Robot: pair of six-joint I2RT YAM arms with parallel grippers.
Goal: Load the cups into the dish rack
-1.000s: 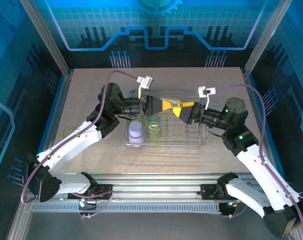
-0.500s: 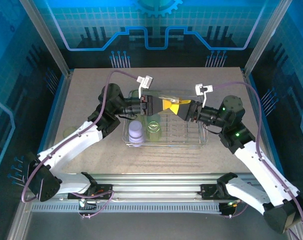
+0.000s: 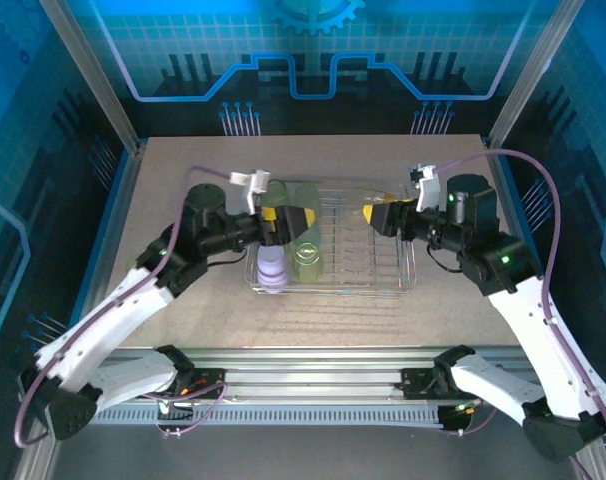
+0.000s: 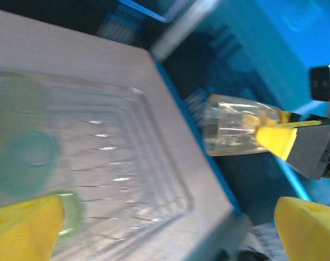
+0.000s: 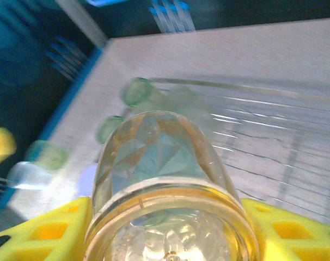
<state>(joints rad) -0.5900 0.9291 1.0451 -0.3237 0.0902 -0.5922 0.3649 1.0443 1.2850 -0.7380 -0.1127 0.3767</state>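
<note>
The beige speckled tabletop (image 3: 163, 180) is taking up most of the floor of the blue-lit cell. The rectangular silver wire dish rack (image 3: 368, 275) is sitting at its middle, long side facing the arm bases.

The left gripper (image 3: 295, 222) is hanging over the left end of the rack. In the left wrist view its yellow fingers (image 4: 23, 225) are spreading wide apart with nothing between them (the rack's rods (image 4: 154, 179), green and teal cups and the table edge are passing below). The right gripper (image 3: 385, 215) is hovering over the far right part of the rack, well apart from the left one. Its jaws are clamping a pale tan translucent faceted plastic tumbler (image 3: 371, 207).

In the right wrist view that tumbler (image 5: 159, 157) is lying along the line of the fingers, squeezed at its sides by the yellow pads (image 5: 50, 231), with the rack (image 5: 285, 136) blurring beyond it. The left wrist camera is catching the same tumbler (image 4: 230, 130) held clear of the rack, on its side.

A pale lavender plastic tumbler (image 3: 273, 268) and a yellow-green translucent plastic tumbler (image 3: 308, 262) are standing just beside each other inside the near left corner of the rack. A second yellow-green tumbler (image 3: 297, 194) is showing at the far left corner, partly behind the left gripper; whether it is sitting inside the rim I cannot tell.
</note>
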